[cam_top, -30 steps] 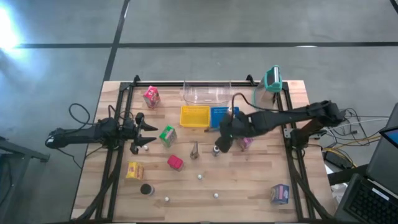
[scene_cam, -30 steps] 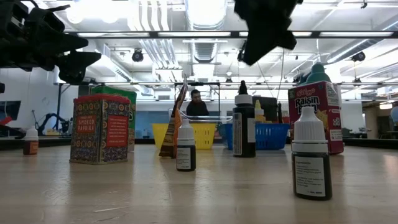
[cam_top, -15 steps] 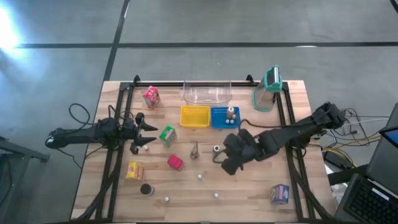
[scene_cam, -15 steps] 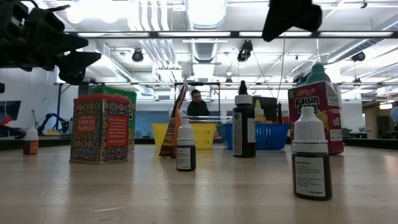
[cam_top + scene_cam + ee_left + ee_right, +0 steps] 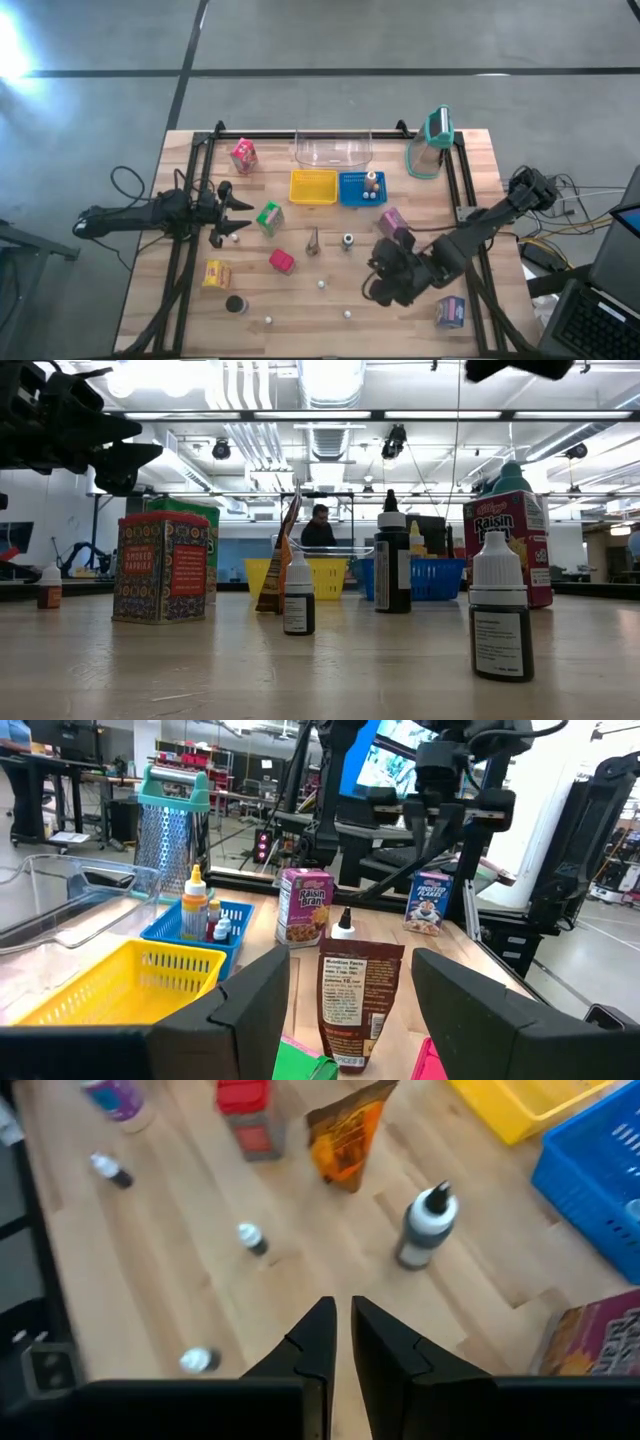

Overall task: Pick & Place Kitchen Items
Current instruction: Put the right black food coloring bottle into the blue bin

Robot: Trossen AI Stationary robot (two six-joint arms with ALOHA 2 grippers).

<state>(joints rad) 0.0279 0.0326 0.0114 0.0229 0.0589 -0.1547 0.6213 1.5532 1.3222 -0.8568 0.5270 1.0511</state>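
The left gripper [image 5: 235, 215] hovers at the table's left side, fingers apart and empty, near a green carton [image 5: 268, 217]. Cartons, small bottles and white balls lie scattered across the table [image 5: 300, 320]. Right of centre, the right gripper [image 5: 383, 283] hangs above the boards, fingers nearly together, holding nothing, near a pink carton [image 5: 393, 222].

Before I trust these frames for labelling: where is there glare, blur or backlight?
High view: white glare at the upper-left edge, floor beside the table. Low view: bright ceiling lights backlight the bottles, labels dim. Right wrist view: motion-blurred, the shut right pincer over soft-edged bottles. Left wrist view: sharp.
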